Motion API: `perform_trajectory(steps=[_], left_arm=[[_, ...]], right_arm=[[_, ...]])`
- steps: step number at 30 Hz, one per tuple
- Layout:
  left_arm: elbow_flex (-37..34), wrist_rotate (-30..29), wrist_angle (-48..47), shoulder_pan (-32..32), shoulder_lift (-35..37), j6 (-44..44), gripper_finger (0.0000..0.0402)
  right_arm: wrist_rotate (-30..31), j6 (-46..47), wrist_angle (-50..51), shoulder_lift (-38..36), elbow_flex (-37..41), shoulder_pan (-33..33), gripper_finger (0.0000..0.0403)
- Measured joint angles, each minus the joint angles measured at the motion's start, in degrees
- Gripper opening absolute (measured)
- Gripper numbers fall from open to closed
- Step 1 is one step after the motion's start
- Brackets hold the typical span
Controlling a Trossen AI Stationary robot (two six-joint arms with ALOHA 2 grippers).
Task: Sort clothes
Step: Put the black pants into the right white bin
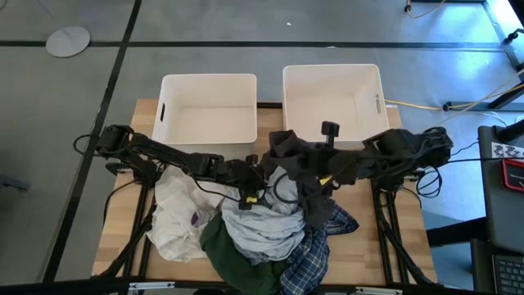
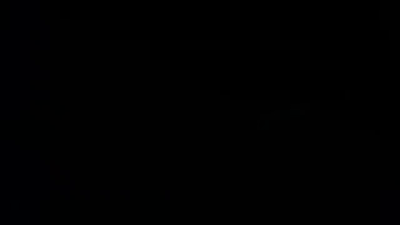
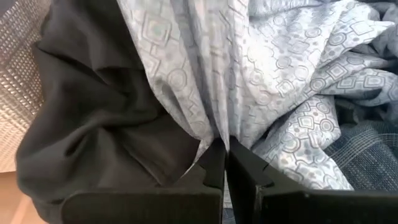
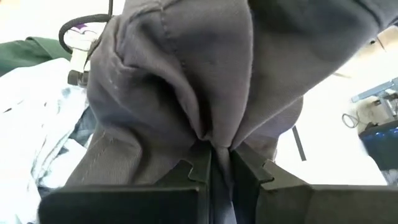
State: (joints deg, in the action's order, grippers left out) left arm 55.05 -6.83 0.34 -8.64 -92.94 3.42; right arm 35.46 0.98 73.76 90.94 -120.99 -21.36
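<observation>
- Right gripper (image 4: 219,155), over the middle of the table just near of the right bin (image 1: 332,94), is pinched tight on a bunched fold of the dark grey garment (image 4: 186,81), which drapes up and over it.
- Left gripper (image 3: 224,158), close beside it on the left, is clamped on a gathered pleat of the pale patterned garment (image 3: 261,74); its jaws stand nearly closed.
- Remaining clothes sit heaped at the near middle: a white garment (image 1: 176,217) at left, a dark green garment (image 1: 225,254) and the plaid shirt (image 1: 315,254) at the near edge.
- To do this step well, I judge the two arms should draw apart slowly so the two garments peel free of each other without dragging the heap.
- Lift the grey piece high enough to clear the bin's near rim before letting go.
- Left bin (image 1: 207,106) looks unfilled.
</observation>
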Motion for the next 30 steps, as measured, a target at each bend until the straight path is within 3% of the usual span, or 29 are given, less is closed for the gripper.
perform_trajectory(steps=[4,9,20,24,30], left_arm=[[-0.06,0.24,-1.40,0.00,-0.05,0.00,0.0001],[-0.80,0.89,-8.21,-0.04,-1.10,-0.24,0.0001],[-0.46,0.31,-8.11,-0.25,0.20,-0.07,0.0001],[0.61,-0.20,-9.53,-0.54,6.59,1.21,0.0001],[1.00,-6.91,-9.32,-2.11,19.17,3.29,0.0001]], right_arm=[[1.29,-1.41,0.00,0.00,-2.63,1.23,0.0034],[8.12,-3.13,-1.03,-1.06,-7.40,2.76,0.0034],[5.66,-5.73,-3.21,-0.60,-9.66,3.02,0.0034],[4.36,-5.77,-3.11,0.24,-9.53,3.02,0.0034],[2.87,-5.73,-3.00,1.12,-9.53,3.02,0.0034]])
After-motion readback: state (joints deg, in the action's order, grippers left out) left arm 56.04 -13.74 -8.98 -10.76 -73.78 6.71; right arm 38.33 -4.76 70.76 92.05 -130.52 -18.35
